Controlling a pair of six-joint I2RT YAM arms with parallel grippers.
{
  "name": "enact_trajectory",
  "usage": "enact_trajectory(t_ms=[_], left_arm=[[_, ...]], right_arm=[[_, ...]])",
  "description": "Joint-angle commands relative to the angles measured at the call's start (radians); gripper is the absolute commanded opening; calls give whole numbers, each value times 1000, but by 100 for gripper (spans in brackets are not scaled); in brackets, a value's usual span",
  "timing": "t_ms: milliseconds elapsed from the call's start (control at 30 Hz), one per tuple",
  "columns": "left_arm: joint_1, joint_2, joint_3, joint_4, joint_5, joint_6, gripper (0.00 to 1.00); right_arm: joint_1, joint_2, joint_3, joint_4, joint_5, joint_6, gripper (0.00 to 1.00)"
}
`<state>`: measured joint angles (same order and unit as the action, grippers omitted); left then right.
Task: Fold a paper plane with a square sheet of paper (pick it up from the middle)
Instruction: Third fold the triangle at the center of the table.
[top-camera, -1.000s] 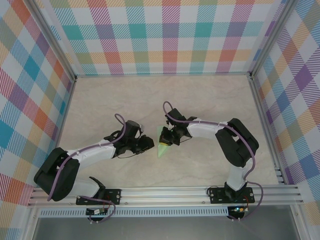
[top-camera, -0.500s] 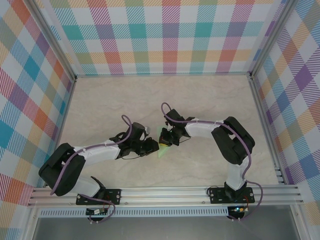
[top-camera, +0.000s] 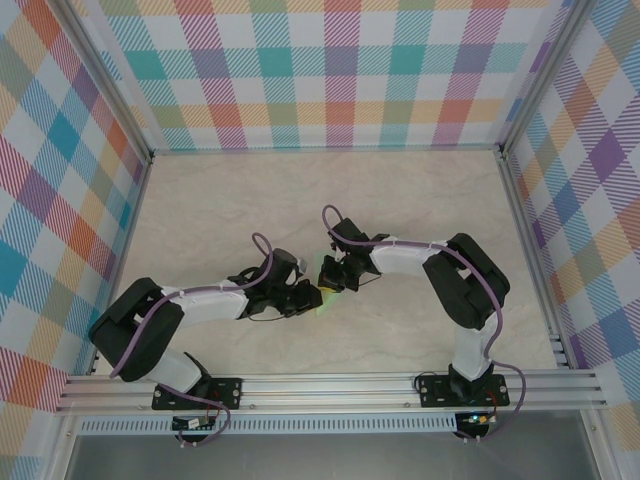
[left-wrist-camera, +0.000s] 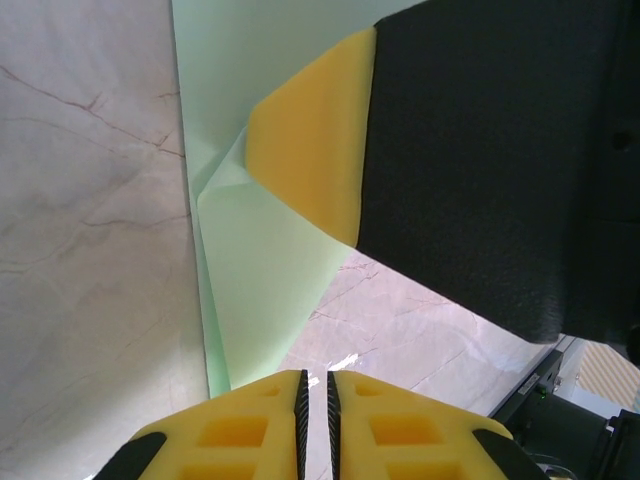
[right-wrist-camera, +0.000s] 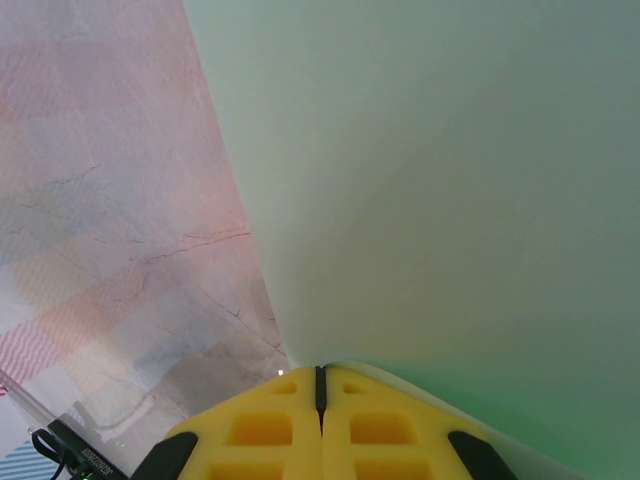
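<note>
Setting: a pale marble-look table (top-camera: 420, 200) sat boxed in by bright plaid walls (top-camera: 340, 70), and both arms reached in toward the middle.
Meeting point: the two tool heads came nose to nose a little on the near side of the table's centre, one from the left and one from the right, tips almost touching.
Green paper: there it was, the folded green paper (left-wrist-camera: 265, 300), right at that meeting point and mostly hidden from above under the tool heads.
Right gripper: the right gripper (right-wrist-camera: 321, 372) was clamped tight, its yellow pads pressed flat together with the paper caught between them and spreading out wide beyond them.
Same grip, other side: the left wrist camera caught one of the right gripper's yellow pads (left-wrist-camera: 310, 150) lying flat on the upper part of the paper, with the black finger behind it.
Left gripper: the left gripper (left-wrist-camera: 315, 385) was down to a thin slit between its pads, very nearly closed.
Left grip: the paper's narrow lower end ran right down to the edge of one of those pads, but I could not tell whether it sat in the slit.
Folds: the layers overlapped, a crease ran along one long edge, and a small corner poked out beside the right gripper's pad.
</note>
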<state>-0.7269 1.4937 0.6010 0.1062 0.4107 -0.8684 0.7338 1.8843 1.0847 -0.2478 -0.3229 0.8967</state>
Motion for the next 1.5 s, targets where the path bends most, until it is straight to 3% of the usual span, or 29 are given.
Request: enact_trajectory(t_ms=[0,1467], left_arm=[[-22,24,28,14,16,-1,16],[-28,115,40,-29,-15,10,15]], right_arm=[[2,16,23,-1,7,-11,5],[3,40,35,4,-5,-24,5]])
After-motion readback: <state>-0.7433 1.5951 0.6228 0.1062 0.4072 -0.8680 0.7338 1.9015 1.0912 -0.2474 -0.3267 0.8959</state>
